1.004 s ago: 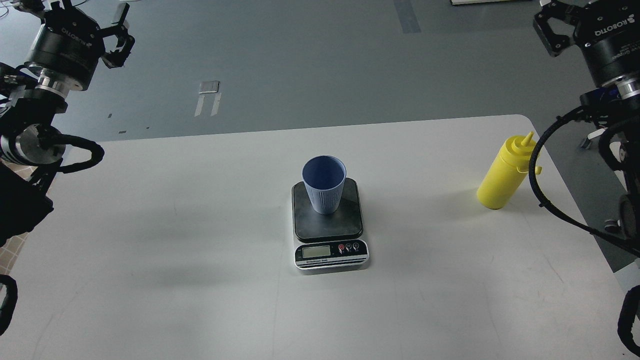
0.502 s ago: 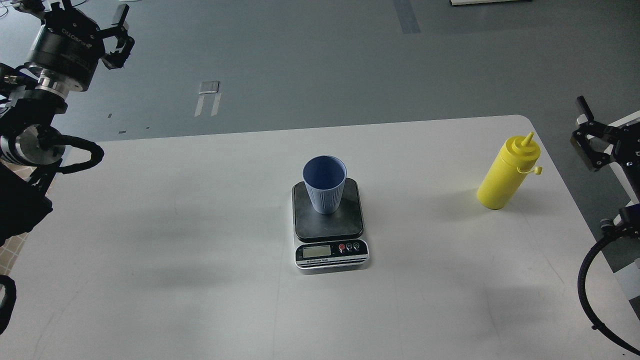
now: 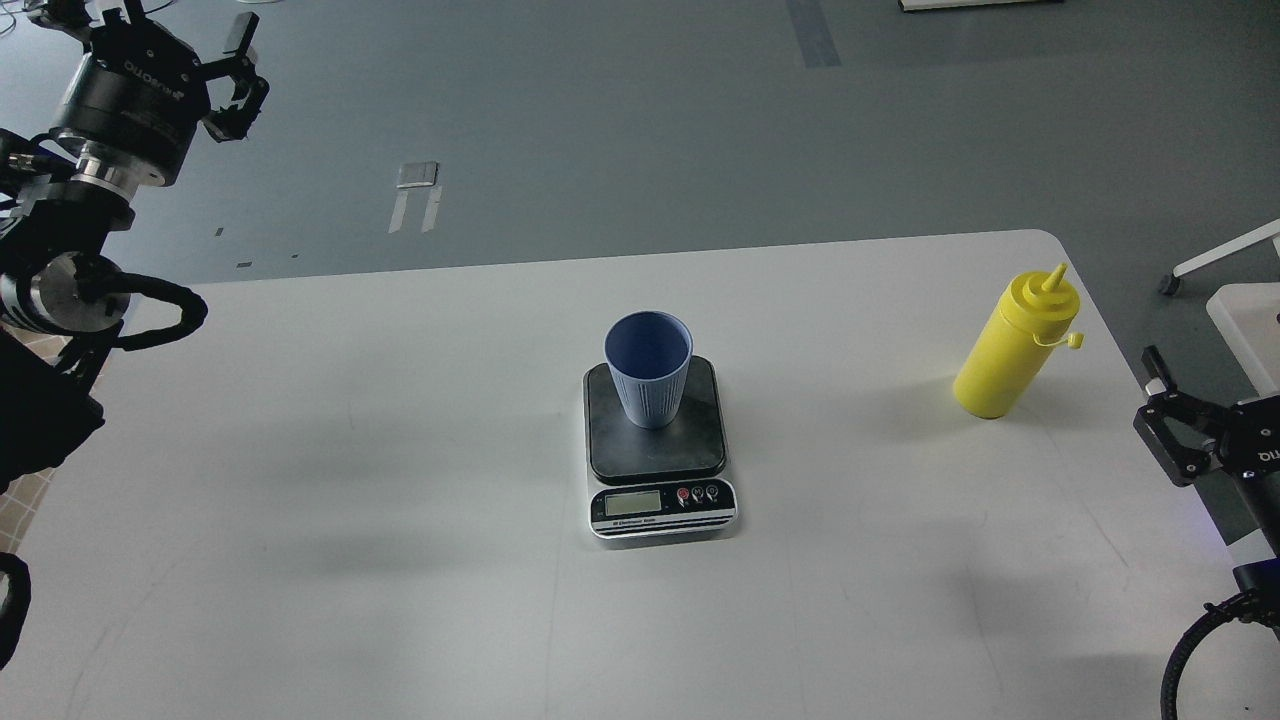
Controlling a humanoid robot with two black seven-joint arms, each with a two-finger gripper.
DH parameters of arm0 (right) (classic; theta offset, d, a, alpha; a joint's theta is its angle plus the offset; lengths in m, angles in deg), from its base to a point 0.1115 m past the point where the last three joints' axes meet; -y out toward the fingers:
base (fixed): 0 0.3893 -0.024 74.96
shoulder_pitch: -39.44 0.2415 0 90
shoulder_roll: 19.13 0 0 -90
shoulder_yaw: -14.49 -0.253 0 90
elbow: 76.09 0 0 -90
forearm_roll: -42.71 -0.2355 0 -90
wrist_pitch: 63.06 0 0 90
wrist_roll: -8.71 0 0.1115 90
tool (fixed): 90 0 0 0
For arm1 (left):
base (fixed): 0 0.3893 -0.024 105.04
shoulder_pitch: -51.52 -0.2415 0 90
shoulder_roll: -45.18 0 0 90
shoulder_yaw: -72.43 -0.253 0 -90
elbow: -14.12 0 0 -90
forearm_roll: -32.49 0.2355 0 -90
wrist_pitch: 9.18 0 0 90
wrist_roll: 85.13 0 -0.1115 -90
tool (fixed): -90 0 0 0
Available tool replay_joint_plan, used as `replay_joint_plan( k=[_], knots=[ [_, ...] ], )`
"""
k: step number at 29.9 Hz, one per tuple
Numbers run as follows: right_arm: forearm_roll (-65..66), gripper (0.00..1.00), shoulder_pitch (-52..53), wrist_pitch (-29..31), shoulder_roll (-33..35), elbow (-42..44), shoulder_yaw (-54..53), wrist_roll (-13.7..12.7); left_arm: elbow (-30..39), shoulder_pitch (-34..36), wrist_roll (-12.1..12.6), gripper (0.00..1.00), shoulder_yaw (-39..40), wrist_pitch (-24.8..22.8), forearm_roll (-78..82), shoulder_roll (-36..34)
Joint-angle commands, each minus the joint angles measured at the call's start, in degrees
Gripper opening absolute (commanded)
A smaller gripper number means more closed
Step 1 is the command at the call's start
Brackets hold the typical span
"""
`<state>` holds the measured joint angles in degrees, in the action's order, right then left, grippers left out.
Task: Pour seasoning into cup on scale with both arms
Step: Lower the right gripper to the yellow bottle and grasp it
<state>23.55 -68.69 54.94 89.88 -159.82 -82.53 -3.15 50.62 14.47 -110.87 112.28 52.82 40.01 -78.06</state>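
The right gripper has dropped low (beside the table edge).

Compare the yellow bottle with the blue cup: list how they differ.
The yellow bottle is taller than the blue cup. The bottle ends in a nozzle; the cup is open-topped. The bottle stands on the table, the cup on the scale. Both stand upright, untouched by either pincer.

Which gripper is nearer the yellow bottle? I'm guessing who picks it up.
Right. The right gripper hangs just off the table edge beside the yellow bottle; the left gripper is raised far across, past the table's opposite back corner.
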Motion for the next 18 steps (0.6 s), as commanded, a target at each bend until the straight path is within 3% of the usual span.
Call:
replay_joint_plan(
  k=[1,18],
  knots=[
    [0.7,1.0,-0.23,0.0,-1.24,1.19,0.86,0.0,-0.03,-0.05,-0.01,0.98,-0.04,0.0,0.04,0.01],
    [1.14,1.0,10.4,0.0,-6.69,14.9,7.11,0.0,0.06,-0.05,0.08,0.98,-0.12,0.0,0.22,-0.07]
  ],
)
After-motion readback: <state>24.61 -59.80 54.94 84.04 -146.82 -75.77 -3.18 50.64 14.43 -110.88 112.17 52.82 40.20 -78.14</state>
